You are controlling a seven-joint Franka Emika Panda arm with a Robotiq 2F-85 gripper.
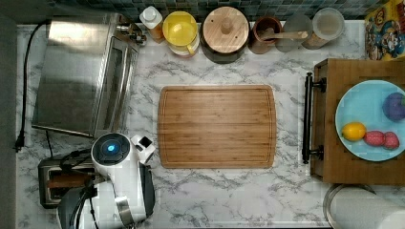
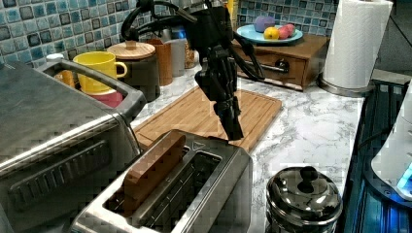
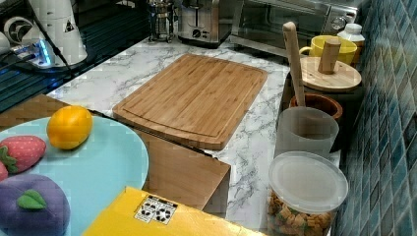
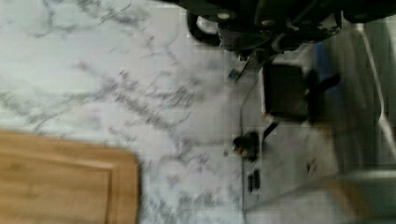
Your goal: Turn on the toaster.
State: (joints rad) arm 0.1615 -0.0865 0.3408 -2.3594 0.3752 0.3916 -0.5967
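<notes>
My gripper (image 2: 232, 127) hangs just above the toaster (image 2: 180, 189) at the end nearest the cutting board (image 2: 209, 109). The toaster oven (image 2: 53, 131) crowds the toaster along the left view's left. A lidded steel pot (image 2: 303, 199) stands close on the left view's right, leaving me a narrow strip of marble between. Over the cutting board (image 1: 217, 126) I have open room; jars and a yellow mug (image 1: 180, 28) line the backsplash behind it.
</notes>
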